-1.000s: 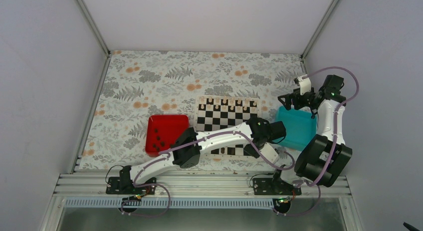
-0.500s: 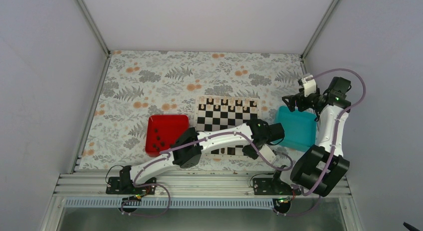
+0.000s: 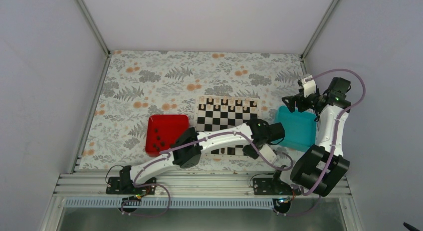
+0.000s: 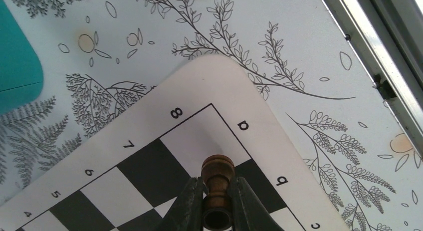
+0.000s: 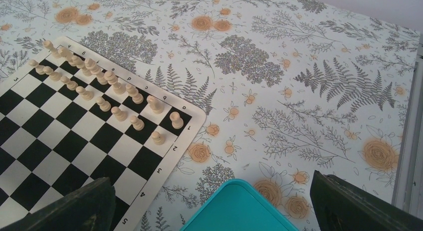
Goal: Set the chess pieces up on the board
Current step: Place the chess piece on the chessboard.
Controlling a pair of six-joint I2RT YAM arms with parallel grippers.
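Gripping one dark chess piece (image 4: 217, 167) upright between the clenched fingers of the left claw (image 4: 217, 187), with the corner of the board (image 4: 214, 86) just ahead of the tips, by the squares marked 8, a and b. Impossible to tell whether already touching the board or hanging just above it. Hardly any shift on this side over the last second, so probably settling the piece onto a corner square of the near rank. On the other side, has drawn the right claw (image 3: 292, 103) a little outward and then held it; spread wide, grasping nothing, the rim of the teal tray (image 5: 239, 191) just beneath. Leaves the placing arm unhindered. Ahead of the right claw and to its left, two rows of pale pieces (image 5: 100, 89) standing on the board. More dark pieces (image 3: 158, 139) lying in the red tray (image 3: 174, 123), well apart from the left claw, so part of the setting-up judged still to come.
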